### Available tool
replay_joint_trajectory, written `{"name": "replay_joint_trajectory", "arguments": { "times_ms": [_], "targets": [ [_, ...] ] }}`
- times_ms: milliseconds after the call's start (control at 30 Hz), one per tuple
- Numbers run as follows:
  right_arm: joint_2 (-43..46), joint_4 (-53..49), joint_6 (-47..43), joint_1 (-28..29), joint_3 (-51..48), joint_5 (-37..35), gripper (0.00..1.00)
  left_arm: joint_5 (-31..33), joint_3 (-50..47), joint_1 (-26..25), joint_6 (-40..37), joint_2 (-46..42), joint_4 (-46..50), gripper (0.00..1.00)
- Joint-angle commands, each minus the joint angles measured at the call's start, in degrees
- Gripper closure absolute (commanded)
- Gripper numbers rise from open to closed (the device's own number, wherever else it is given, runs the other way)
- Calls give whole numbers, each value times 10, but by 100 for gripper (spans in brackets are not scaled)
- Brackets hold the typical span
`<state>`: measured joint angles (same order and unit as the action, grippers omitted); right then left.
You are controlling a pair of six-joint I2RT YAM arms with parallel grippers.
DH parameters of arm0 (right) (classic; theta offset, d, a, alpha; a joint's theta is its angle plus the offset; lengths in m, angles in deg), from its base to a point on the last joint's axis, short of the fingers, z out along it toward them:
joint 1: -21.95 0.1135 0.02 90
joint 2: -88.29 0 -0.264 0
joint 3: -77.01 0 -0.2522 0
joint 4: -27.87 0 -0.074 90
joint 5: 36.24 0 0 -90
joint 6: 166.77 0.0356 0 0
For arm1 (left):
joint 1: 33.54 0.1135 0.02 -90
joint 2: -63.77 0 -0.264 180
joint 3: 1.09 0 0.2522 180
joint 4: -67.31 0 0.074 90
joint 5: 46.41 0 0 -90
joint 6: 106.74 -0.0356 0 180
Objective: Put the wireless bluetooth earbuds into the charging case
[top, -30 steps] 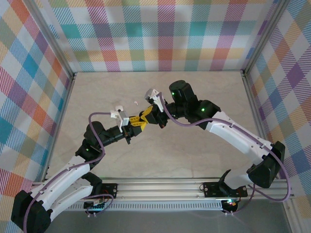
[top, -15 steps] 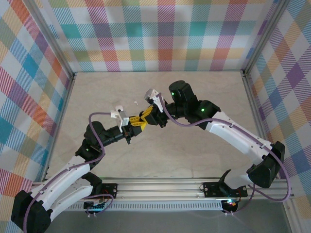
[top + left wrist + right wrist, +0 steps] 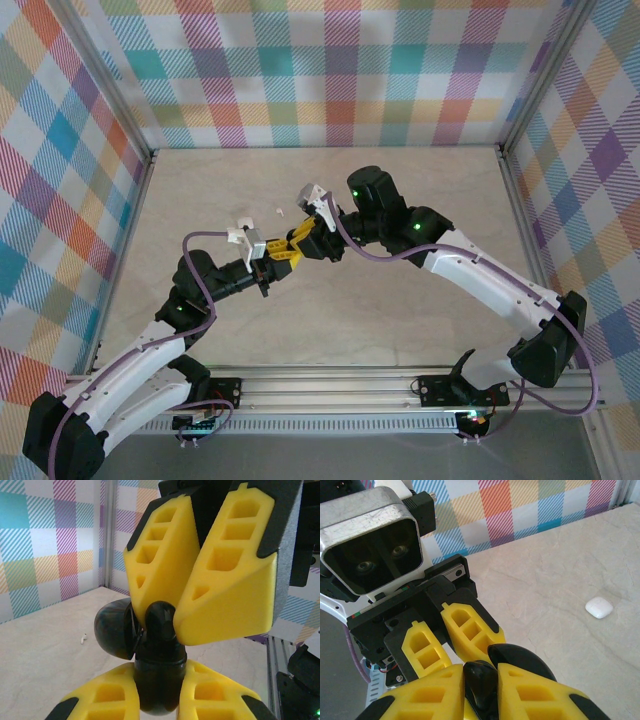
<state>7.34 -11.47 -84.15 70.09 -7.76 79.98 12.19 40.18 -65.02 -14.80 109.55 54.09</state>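
Both grippers meet above the middle of the table. My left gripper (image 3: 277, 253) (image 3: 160, 674) is shut on the body of a black charging case (image 3: 159, 685), held upright. Its domed lid (image 3: 114, 630) (image 3: 522, 661) hangs open to one side. From above, my right gripper (image 3: 298, 243) (image 3: 161, 624) (image 3: 481, 674) is shut on a small glossy black earbud (image 3: 161, 620) (image 3: 480, 682), which sits at the mouth of the case. How deep it sits is hidden by the fingers. A tiny white earbud (image 3: 277, 211) (image 3: 83, 639) lies on the table beyond the grippers.
The beige table (image 3: 420, 330) is walled by plaid panels with an aluminium frame (image 3: 515, 190). A small white rounded piece (image 3: 599, 607) lies on the table surface. Open table surrounds the raised grippers on all sides.
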Motion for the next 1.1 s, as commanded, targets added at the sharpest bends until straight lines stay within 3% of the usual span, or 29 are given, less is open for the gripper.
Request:
{"name": "replay_joint_trajectory", "arguments": {
  "times_ms": [0,233,567,1067],
  "targets": [
    [1,-19,-10,5,12,8,77,2,18,-6,2,-5,-38,100],
    [5,-18,-9,5,10,7,70,3,17,-7,2,-5,-36,100],
    [10,-15,-6,5,11,3,69,4,16,-7,1,-7,-34,100],
    [23,-16,76,2,55,-27,63,4,16,-7,-1,-9,-27,100]
  ]
}}
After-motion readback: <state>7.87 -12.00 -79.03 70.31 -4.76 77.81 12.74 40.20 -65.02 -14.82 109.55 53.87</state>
